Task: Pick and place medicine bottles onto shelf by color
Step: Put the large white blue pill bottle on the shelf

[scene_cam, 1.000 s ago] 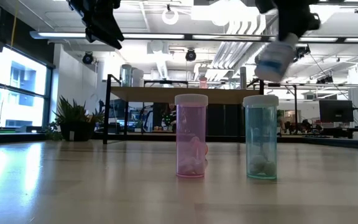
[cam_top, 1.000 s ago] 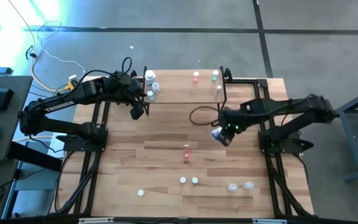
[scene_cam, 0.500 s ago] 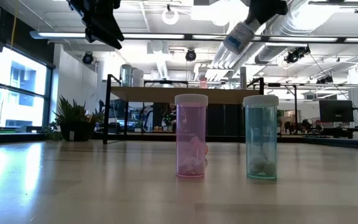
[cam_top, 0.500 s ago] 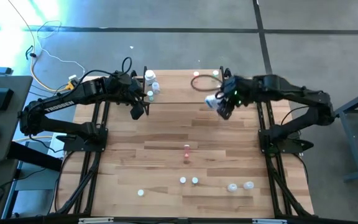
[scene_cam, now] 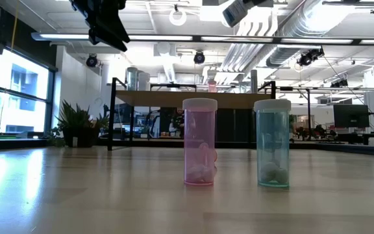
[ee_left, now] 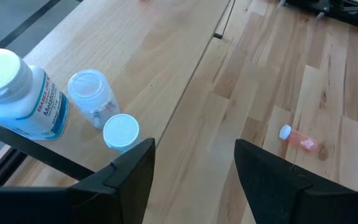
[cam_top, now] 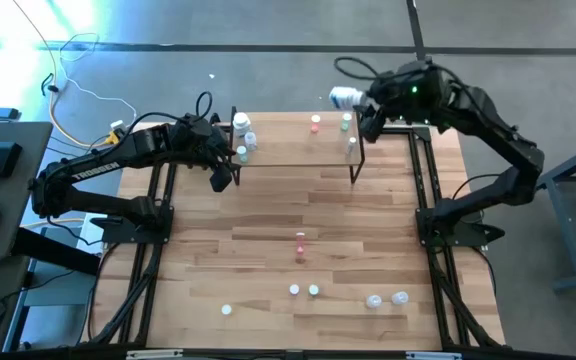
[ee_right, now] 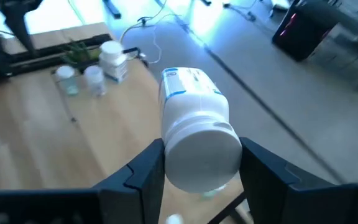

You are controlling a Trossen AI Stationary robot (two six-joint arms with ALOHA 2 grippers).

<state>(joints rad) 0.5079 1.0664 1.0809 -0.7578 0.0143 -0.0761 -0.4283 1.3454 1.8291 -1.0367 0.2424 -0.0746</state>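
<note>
The big white bottle standing on the shelf carries a blue-edged label reading "Melatonin" under a red store name that is too small to make out fully; "TROSSEN" is printed in white along the left arm. The white bottle in the right claw has a blue-trimmed label too, but its print cannot be read. That right claw is clamped on this bottle, one dark finger on each side of its body just behind the cap, and holds it lying sideways, high in the air past the far right corner of the shelf, with the bottom end sticking out toward the left in the overhead view. The left claw hangs with its fingers apart and nothing between them, just in front of the shelf's left end, where the labelled bottle, a clear bottle and a pale blue-capped one stand close together. Near the shelf's right end are a pink-red bottle, a green one and a white one. On the light-wood counter a pink bottle lies mid-board, and more small bottles sit along the near edge, among them an upright pink one and a teal one. Beyond is a grey floor, big windows, a potted plant and ceiling ducts.
</note>
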